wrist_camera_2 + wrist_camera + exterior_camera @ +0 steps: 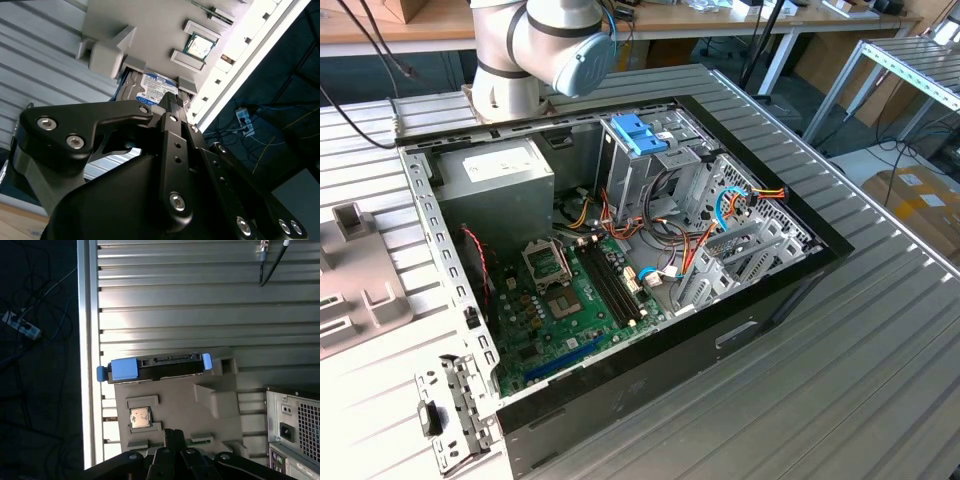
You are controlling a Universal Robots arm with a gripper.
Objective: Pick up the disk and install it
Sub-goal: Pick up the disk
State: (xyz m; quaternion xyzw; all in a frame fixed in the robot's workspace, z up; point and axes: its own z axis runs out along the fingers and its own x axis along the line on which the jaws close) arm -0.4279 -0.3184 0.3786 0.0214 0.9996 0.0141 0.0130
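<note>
Ribbed worktop (pixel 200 300) | disk (pixel 165 367) seated in grey holder (pixel 175 400), not yet lifted | end effector (pixel 173 432) nearby, seemingly pressed together, empty | open computer case (pixel 650 370), install not begun

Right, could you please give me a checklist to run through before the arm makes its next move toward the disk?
1. The disk sits in the grey fixture, ungrasped: ok.
2. Jaws open for a grasp: not ok. The gripper has them shut and empty.
3. The gripper is clear of the disk: ok, apart from it in the first wrist view.
4. The computer case is open on top: ok.
5. A free slot in the drive cage: cannot tell, as cables crowd beside it.
</note>
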